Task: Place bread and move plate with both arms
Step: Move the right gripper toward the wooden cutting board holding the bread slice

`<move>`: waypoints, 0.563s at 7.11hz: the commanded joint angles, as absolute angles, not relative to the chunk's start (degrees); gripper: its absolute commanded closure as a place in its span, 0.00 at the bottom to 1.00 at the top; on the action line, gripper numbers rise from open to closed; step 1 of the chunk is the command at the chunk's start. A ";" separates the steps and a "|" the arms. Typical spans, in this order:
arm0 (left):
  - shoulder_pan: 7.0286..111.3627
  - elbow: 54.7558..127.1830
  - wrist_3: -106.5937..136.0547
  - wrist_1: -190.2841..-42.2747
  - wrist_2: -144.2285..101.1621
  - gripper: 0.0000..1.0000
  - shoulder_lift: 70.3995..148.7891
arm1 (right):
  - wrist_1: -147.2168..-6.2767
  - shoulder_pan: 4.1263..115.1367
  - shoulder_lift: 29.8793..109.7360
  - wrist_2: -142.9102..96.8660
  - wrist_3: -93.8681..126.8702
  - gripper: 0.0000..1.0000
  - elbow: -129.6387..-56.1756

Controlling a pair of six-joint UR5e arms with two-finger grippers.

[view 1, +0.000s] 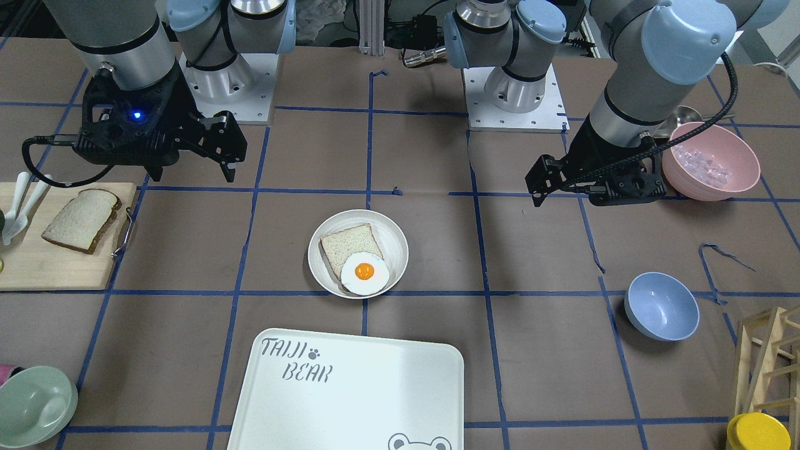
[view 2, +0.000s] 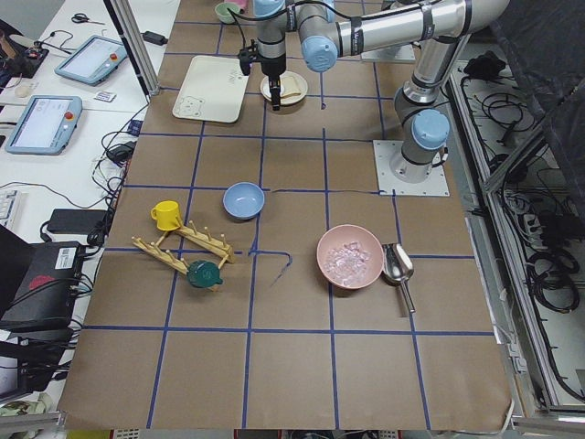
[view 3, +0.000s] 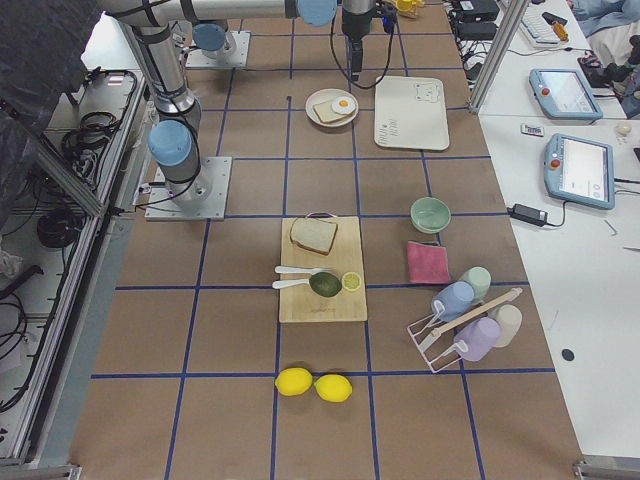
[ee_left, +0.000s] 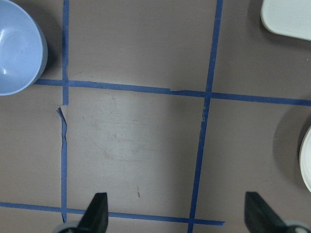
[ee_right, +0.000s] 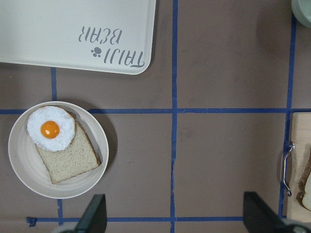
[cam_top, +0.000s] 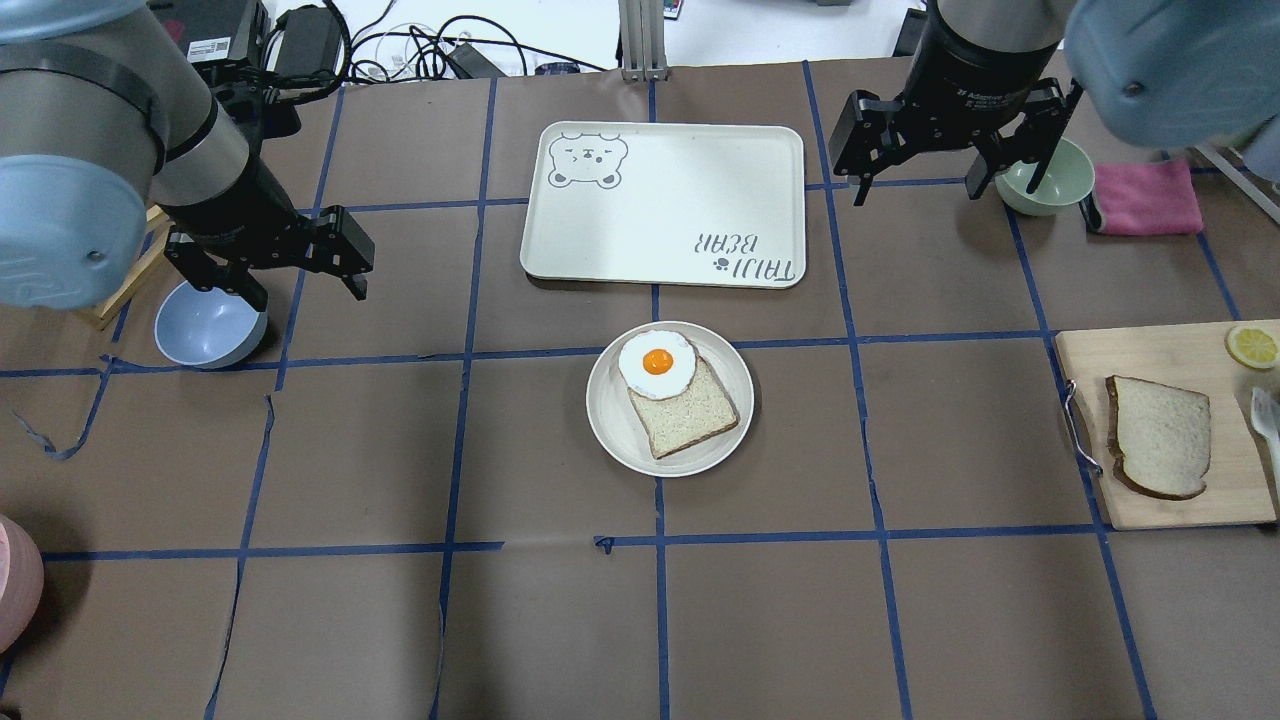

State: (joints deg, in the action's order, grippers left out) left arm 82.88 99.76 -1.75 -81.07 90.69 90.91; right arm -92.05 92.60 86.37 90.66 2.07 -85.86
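Observation:
The bread [cam_top: 1158, 437], a slice with a dark brown crust, lies on a wooden cutting board [cam_top: 1150, 355] at the right; it also shows in the front view [view 1: 81, 220]. The white plate [cam_top: 610, 410] sits mid-table and holds a paler slice [cam_top: 690, 410] with a fried egg [cam_top: 657, 363] on it. My left gripper [cam_top: 305, 290] hovers open and empty above the table by the blue bowl [cam_top: 205, 325]; its fingertips [ee_left: 97, 211] are wide apart. My right gripper [cam_top: 950, 190] hovers open and empty between the plate and the cutting board, right of the tray; the plate [ee_right: 24, 179] shows in its wrist view.
The white "TAIJI BEAR" tray [cam_top: 660, 200] lies just beyond the plate. A pale green bowl [cam_top: 1060, 185] and a pink cloth [cam_top: 1145, 195] are right of the tray. A pink bowl of ice [view 1: 709, 162] stands near the left arm. A lemon slice [cam_top: 1251, 346] lies on the board.

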 commanded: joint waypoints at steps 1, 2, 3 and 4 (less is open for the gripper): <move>82.97 99.23 -1.76 -81.12 90.79 0.00 89.40 | -93.07 92.46 86.48 90.27 1.76 0.00 -85.96; 83.06 98.79 -1.67 -81.21 90.70 0.00 88.69 | -93.08 92.46 86.40 90.26 1.84 0.00 -85.96; 83.14 98.70 -1.67 -81.56 90.70 0.00 87.55 | -93.08 92.46 86.40 90.26 1.85 0.00 -85.96; 83.14 98.79 -1.67 -81.82 90.70 0.00 87.10 | -93.08 92.46 86.48 90.00 1.93 0.00 -85.61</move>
State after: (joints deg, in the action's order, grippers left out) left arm 83.10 98.82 -1.68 -81.50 90.71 87.94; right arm -93.06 92.46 86.42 90.22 1.86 -85.87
